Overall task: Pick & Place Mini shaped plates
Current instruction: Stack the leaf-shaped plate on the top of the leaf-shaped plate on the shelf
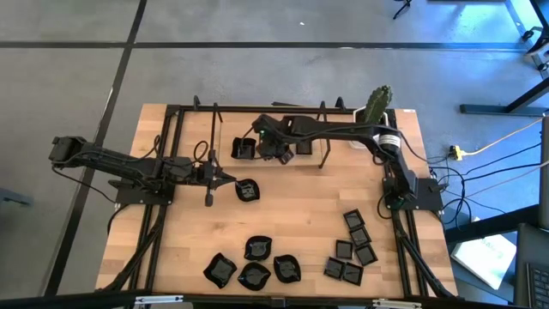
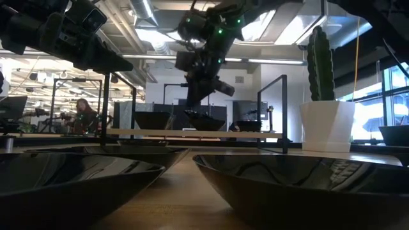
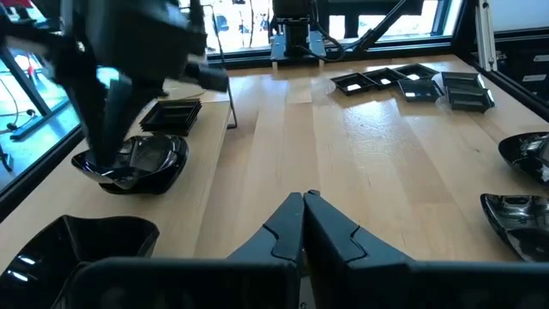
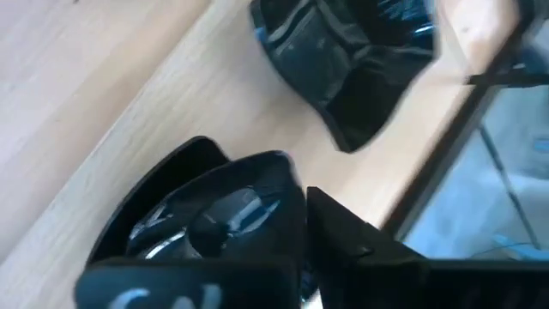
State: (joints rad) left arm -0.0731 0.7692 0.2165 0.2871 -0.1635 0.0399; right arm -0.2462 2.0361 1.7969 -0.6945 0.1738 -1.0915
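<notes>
Black mini shaped plates (image 1: 257, 273) mostly wait at your frame's bottom; right gripper (image 1: 273, 153), top centre, pinches a wavy plate (image 4: 210, 219).

You won't find any readable text, labels, brands, numbers or signs in any view. Nothing printed shows on the desk (image 1: 283, 223), the black dishes (image 1: 254, 249) or the white pot (image 2: 326, 125).
</notes>
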